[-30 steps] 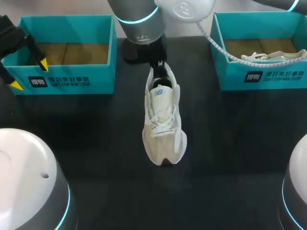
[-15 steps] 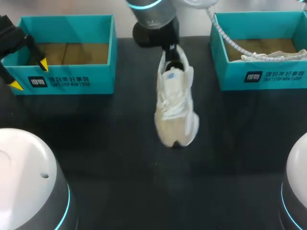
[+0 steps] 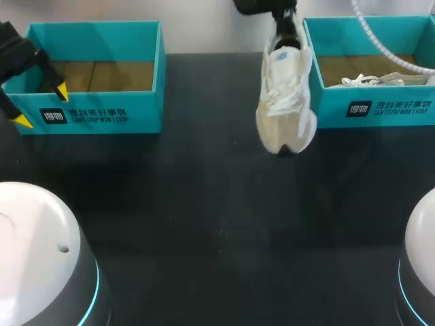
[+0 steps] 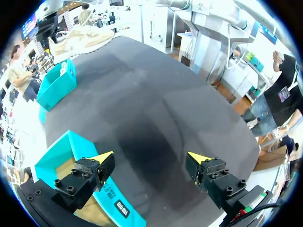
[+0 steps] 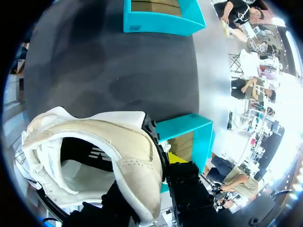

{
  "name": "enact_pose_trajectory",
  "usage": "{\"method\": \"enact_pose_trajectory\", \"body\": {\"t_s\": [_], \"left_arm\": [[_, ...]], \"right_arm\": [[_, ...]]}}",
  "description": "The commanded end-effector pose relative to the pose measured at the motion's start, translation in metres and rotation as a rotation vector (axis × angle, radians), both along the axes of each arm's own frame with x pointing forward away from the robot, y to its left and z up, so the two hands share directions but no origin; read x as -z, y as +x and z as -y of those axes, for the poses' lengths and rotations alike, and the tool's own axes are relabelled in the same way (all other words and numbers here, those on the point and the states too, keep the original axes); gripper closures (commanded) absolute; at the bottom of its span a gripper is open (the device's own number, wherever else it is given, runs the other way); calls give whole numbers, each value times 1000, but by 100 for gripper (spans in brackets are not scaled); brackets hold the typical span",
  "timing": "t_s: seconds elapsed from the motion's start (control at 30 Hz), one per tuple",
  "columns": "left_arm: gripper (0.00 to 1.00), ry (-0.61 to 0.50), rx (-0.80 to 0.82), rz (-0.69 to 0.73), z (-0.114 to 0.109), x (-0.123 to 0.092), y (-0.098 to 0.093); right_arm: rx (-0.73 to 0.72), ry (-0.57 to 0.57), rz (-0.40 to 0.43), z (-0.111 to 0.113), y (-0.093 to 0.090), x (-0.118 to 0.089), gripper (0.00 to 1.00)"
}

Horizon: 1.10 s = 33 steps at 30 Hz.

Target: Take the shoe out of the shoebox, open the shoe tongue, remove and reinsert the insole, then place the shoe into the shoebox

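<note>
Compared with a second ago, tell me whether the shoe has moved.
Yes. The shoe has gone from mid-table toward the far side and rightward. In the head view it now overlaps the left wall of the right shoebox.

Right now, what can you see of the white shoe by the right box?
The shoe is a white and cream sneaker, mesh and suede by the look, laced, dark inside. It is held by the right end effector, pinched at the heel collar, toe toward the robot, beside the right shoebox, seemingly clear of the table.
</note>
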<state>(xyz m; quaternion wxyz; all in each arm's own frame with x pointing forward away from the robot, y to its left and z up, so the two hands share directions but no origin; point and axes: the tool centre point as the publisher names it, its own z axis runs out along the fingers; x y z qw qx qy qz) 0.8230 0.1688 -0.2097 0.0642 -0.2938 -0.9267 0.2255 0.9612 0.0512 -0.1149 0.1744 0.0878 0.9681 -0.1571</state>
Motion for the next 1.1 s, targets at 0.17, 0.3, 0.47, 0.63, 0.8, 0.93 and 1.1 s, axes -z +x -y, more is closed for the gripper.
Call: {"method": "enact_pose_trajectory", "body": {"t_s": [0.17, 0.3, 0.47, 0.63, 0.8, 0.93, 1.1], "left_arm": [[0, 2, 2, -2, -1, 0, 1], [0, 2, 2, -2, -1, 0, 1], [0, 2, 2, -2, -1, 0, 1], [0, 2, 2, -2, -1, 0, 1], [0, 2, 2, -2, -1, 0, 1], [0, 2, 2, -2, -1, 0, 1], [0, 2, 2, -2, -1, 0, 1]], "right_arm": [[-4, 9, 0, 5, -3, -5, 100], [-4, 9, 0, 5, -3, -5, 100], [5, 1, -1, 19, 14, -7, 100], [69, -33, 32, 71, 59, -24, 100], [56, -49, 53, 109, 98, -36, 100], [41, -44, 48, 135, 133, -35, 100], [47, -69, 43, 152, 156, -34, 100]]}}
